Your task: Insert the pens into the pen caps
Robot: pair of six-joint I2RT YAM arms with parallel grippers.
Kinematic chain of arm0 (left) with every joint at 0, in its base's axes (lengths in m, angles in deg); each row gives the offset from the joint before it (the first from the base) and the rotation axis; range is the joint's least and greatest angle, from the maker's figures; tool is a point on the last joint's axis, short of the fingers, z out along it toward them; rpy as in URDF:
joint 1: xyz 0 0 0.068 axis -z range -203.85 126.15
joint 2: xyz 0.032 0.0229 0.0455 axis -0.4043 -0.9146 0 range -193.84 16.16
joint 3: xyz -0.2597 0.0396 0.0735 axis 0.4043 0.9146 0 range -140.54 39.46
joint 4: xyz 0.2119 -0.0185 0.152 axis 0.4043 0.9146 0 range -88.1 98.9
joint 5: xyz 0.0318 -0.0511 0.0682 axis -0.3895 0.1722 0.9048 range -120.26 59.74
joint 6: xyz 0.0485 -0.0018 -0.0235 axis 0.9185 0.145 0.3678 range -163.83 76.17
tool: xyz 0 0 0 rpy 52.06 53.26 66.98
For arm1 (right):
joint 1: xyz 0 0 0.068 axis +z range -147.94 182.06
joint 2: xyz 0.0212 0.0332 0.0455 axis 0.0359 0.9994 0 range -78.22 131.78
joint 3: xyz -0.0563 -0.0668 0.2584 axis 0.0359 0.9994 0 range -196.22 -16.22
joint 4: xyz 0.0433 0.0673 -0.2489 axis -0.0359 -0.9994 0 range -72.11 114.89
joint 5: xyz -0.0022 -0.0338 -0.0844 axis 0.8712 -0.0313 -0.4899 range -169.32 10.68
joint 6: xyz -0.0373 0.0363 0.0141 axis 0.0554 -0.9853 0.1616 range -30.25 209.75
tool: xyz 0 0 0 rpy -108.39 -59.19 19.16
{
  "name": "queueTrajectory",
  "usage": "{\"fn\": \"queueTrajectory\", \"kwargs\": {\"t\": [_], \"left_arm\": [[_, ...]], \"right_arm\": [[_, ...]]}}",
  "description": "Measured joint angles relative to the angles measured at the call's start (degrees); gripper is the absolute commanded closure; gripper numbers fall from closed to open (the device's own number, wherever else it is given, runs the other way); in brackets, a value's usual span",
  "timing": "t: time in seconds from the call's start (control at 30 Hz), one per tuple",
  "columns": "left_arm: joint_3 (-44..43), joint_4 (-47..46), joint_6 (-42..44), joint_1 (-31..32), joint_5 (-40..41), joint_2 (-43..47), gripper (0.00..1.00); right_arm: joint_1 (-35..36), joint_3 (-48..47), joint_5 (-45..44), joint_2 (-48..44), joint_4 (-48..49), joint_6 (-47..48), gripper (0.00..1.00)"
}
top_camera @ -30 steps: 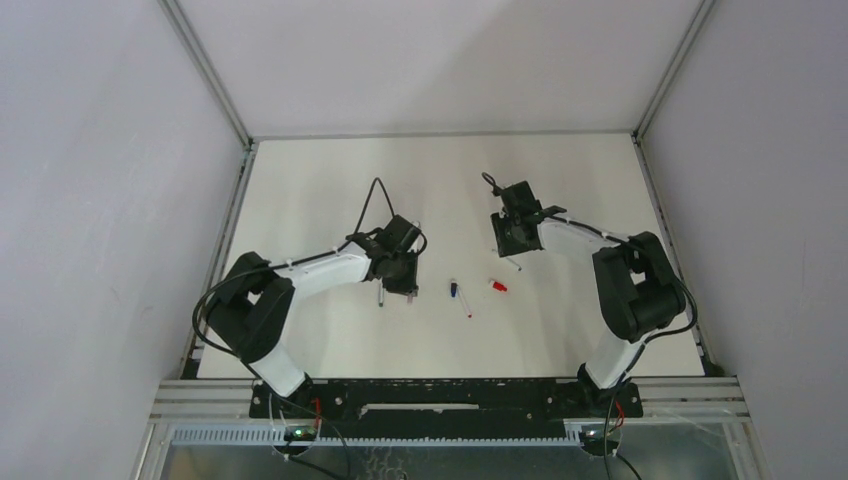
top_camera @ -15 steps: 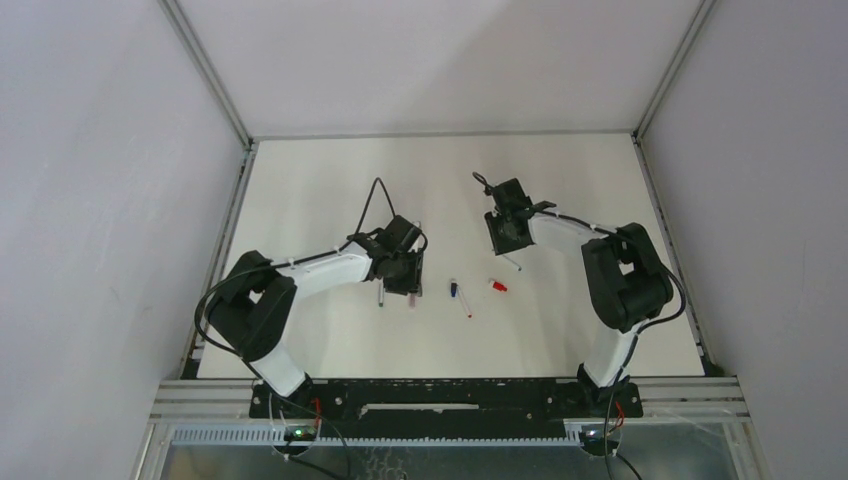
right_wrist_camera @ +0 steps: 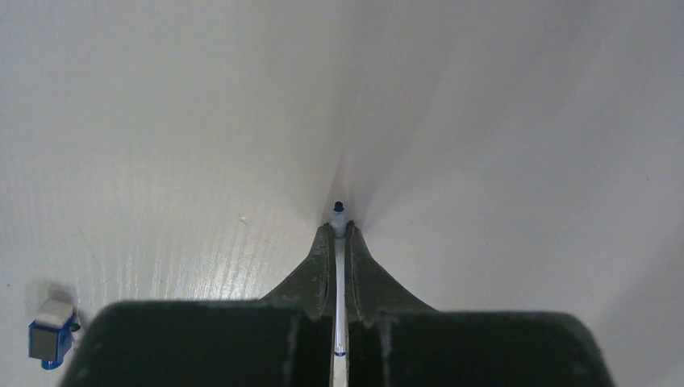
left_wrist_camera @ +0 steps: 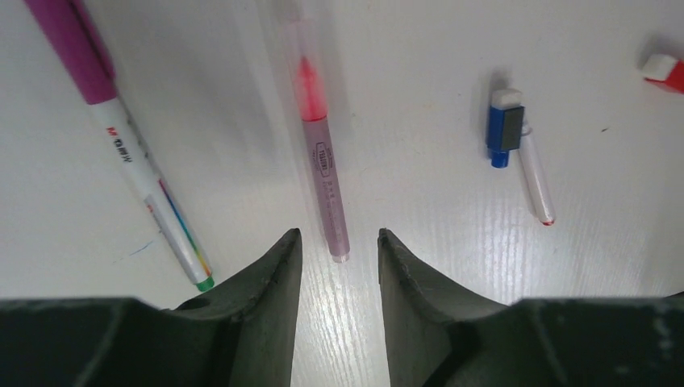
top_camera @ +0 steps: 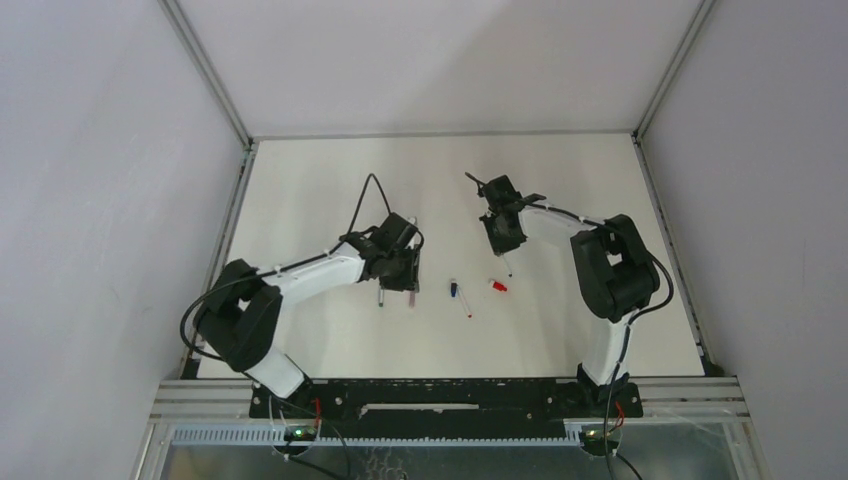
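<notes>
My left gripper [left_wrist_camera: 337,238] is open just above the table, and the tail of a pinkish-red pen [left_wrist_camera: 323,161] lies loose between its fingertips. To its left lies a white pen [left_wrist_camera: 157,201] wearing a magenta-purple cap [left_wrist_camera: 77,44]. On the right, a blue cap [left_wrist_camera: 504,129] rests against a thin white pen with a red tip [left_wrist_camera: 536,181], and a red cap [left_wrist_camera: 665,71] lies beyond. My right gripper [right_wrist_camera: 339,230] is shut on a thin white pen [right_wrist_camera: 339,214] whose blue tip pokes out past the fingertips. In the top view that gripper [top_camera: 505,240] is behind the red cap [top_camera: 497,286].
The white table [top_camera: 330,190] is fenced by grey walls with metal rails along its left and right edges. The blue cap [top_camera: 453,289] and the red-tipped pen [top_camera: 466,304] lie between the two grippers. The left gripper [top_camera: 402,272] hovers over the two left pens.
My right gripper moved down and closed on the blue-tipped pen. My left gripper's jaws opened, leaving the pinkish-red pen loose on the table.
</notes>
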Motion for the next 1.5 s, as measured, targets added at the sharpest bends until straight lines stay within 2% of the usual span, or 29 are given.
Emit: {"fn": "queueTrajectory", "kwargs": {"t": [0.2, 0.3, 0.43, 0.57, 0.77, 0.9, 1.17, 1.5], "left_arm": [[0.1, -0.1, 0.3, 0.0, 1.4, 6.6, 0.52], [1.4, -4.2, 0.5, 0.0, 0.5, 11.6, 0.50], [7.5, -13.6, 0.6, 0.1, -2.8, 20.4, 0.50], [11.1, -23.4, 1.5, 0.8, -7.4, 23.5, 0.49], [14.1, -35.9, 2.0, 3.1, -11.9, 24.8, 0.48], [15.9, -43.2, 2.0, 3.8, -12.4, 27.3, 0.48], [20.3, -54.4, 1.9, 4.3, -14.9, 34.2, 0.47], [20.4, -54.8, 1.5, 4.7, -15.6, 31.3, 0.47]], "right_arm": [[-0.3, -0.9, 0.0, 0.2, -1.4, -0.9, 1.00], [-0.9, 0.5, 0.7, -2.1, -0.9, -1.9, 1.00], [-1.3, 3.3, 4.2, -12.5, -0.5, -3.9, 1.00], [-0.2, 3.3, 9.3, -26.1, 3.9, -6.8, 1.00], [8.2, 3.3, 13.1, -37.8, 9.9, -11.5, 1.00], [12.7, 3.3, 14.4, -39.0, 10.9, -14.1, 1.00], [15.7, 3.6, 13.3, -39.0, 10.5, -16.3, 1.00], [17.2, 3.6, 12.8, -39.0, 10.9, -17.4, 1.00]]}}
